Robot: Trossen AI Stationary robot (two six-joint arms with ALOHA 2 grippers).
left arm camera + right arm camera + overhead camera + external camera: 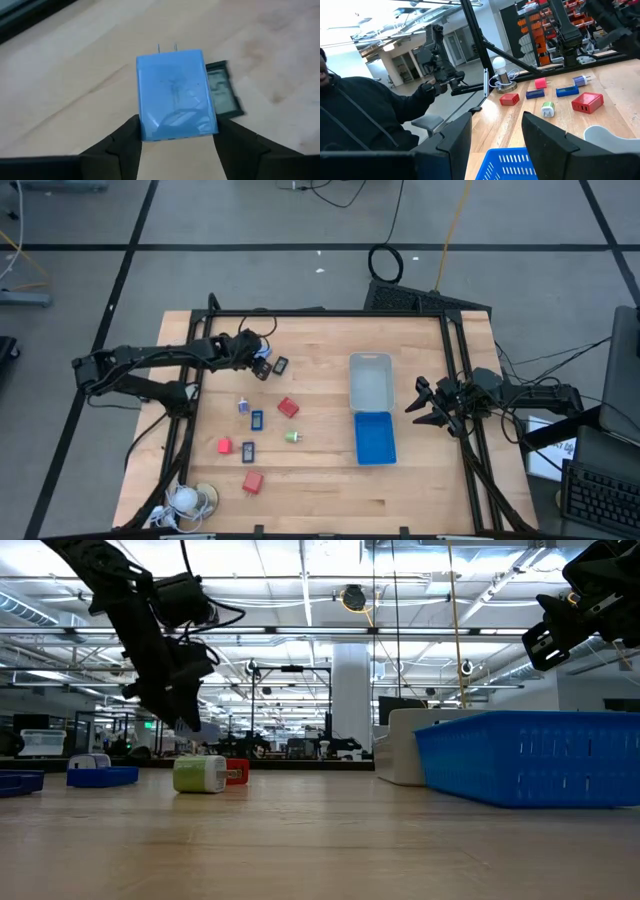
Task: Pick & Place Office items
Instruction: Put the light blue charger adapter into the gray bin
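Note:
My left gripper [258,361] hangs over the table's far left part, shut on a blue plug block [175,95] with two metal prongs at its far end. Just beyond it a dark blue-and-black rectangular piece [222,90] lies flat on the wood. Other office items lie loose nearer the front: red blocks [288,407], a light-blue cube [243,407], blue rectangular pieces [256,420] and a green bit [292,436]. My right gripper [430,406] stands open at the table's right edge, with nothing between its fingers [450,140]. My left gripper pinches the blue plug block by its two side faces [146,127], near the end away from the prongs, between its two fingers [125,142]. The fingers slant down from the table's left and lie along the block. The block is lifted clear of the table, prongs pointing away.
A clear tray [370,362] and a blue tray [375,455] stand end to end right of the middle. A white coiled-cord thing [186,500] sits at the near left corner. Bare wood lies between the items and the trays. A person in dark clothing [360,115] is at the table's near side.

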